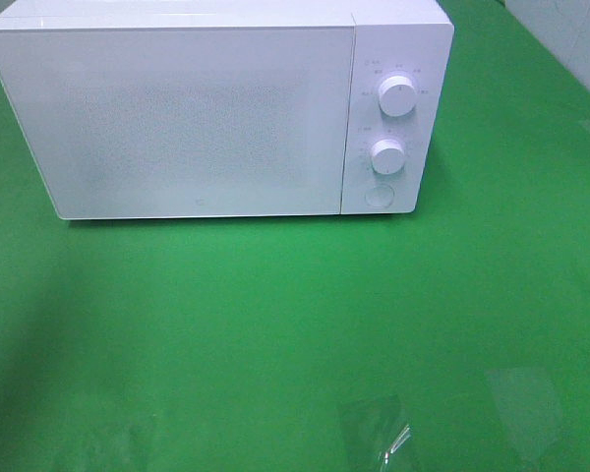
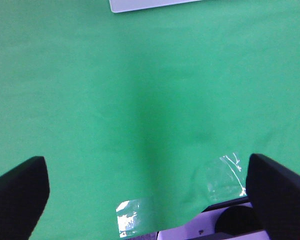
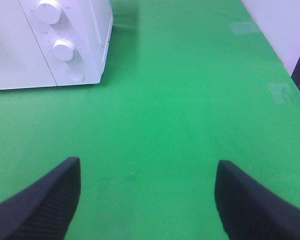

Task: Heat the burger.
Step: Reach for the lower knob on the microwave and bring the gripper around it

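Left wrist view showed the left hand (image 2: 147, 165) spread wide with nothing between its two dark fingers (image 2: 20, 195), both cut off by the picture's edge. Just beyond those fingers lay shiny patches of clear tape (image 2: 225, 175) on the green tabletop (image 2: 140, 90). Beside them, at the cloth's edge, sat a white and dark shape (image 2: 220, 225) too cropped to name. Far ahead of that hand, only a corner of the white microwave (image 2: 150, 4) came into the picture.

The right hand (image 3: 149, 165) was likewise open and held nothing, hanging over the green cloth with its fingers also cropped. The microwave stood well ahead of it, toward the left arm's side. Two round knobs (image 3: 63, 48) and a round button (image 3: 75, 75) sat on the end of the microwave nearest that hand.

Seen from the exterior high view, the microwave's door (image 1: 177, 118) was shut, and its pale speckled front let nothing inside be made out. The burger showed in none of the views, so its place could not be told.
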{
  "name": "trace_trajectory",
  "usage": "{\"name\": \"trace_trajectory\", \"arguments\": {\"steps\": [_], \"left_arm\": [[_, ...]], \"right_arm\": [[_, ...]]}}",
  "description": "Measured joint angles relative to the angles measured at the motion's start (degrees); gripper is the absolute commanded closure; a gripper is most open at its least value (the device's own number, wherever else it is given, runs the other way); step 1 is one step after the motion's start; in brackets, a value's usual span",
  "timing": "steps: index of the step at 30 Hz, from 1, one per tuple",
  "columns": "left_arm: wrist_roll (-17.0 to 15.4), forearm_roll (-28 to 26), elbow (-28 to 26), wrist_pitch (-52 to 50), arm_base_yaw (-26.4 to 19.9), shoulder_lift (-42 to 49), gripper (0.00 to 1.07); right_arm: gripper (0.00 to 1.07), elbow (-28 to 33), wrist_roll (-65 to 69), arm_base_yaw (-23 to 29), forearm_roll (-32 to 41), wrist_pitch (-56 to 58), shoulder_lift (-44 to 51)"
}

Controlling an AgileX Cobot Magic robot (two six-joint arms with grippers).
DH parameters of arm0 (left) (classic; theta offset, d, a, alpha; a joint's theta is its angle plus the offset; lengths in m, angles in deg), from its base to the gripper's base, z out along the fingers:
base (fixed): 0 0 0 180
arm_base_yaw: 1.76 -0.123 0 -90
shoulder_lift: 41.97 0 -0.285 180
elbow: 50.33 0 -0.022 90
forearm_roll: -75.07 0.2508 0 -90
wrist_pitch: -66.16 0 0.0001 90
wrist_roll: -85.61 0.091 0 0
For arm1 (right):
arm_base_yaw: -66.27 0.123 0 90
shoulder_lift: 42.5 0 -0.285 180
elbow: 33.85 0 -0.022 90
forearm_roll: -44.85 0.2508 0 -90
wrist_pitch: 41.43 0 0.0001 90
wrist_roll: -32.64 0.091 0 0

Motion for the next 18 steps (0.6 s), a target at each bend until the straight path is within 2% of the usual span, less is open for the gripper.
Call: {"name": "trace_trajectory", "arguments": {"steps": [6, 8, 11, 12, 13, 14, 15, 16, 17, 18], "left_arm": [[-1.32, 0.29, 1.15, 0.00, 0.00, 5.56, 0.07], [-2.41, 0.69, 7.22, 0.06, 0.00, 11.00, 0.07], [-2.64, 0.74, 9.05, 0.06, 0.00, 12.26, 0.07], [-3.27, 0.74, 14.38, 0.17, 0.00, 15.76, 0.07], [-3.27, 0.74, 14.38, 0.17, 0.00, 15.76, 0.07], [-3.78, 0.74, 18.11, 0.00, 0.00, 18.74, 0.07], [-3.78, 0.74, 18.11, 0.00, 0.00, 18.74, 0.07], [-4.07, 0.74, 22.35, -0.80, 0.00, 22.86, 0.07], [-4.07, 0.74, 22.35, -0.80, 0.00, 22.86, 0.07], [-4.13, 0.74, 25.78, -1.43, 0.00, 27.10, 0.07]], "right_arm": [[0.34, 0.00, 0.00, 0.00, 0.00, 0.00, 0.00], [0.34, 0.00, 0.00, 0.00, 0.00, 0.00, 0.00], [0.34, 0.00, 0.00, 0.00, 0.00, 0.00, 0.00], [0.34, 0.00, 0.00, 0.00, 0.00, 0.00, 0.00], [0.34, 0.00, 0.00, 0.00, 0.00, 0.00, 0.00], [0.34, 0.00, 0.00, 0.00, 0.00, 0.00, 0.00], [0.34, 0.00, 0.00, 0.00, 0.00, 0.00, 0.00], [0.34, 0.00, 0.00, 0.00, 0.00, 0.00, 0.00], [0.34, 0.00, 0.00, 0.00, 0.00, 0.00, 0.00], [0.34, 0.00, 0.00, 0.00, 0.00, 0.00, 0.00]]}}
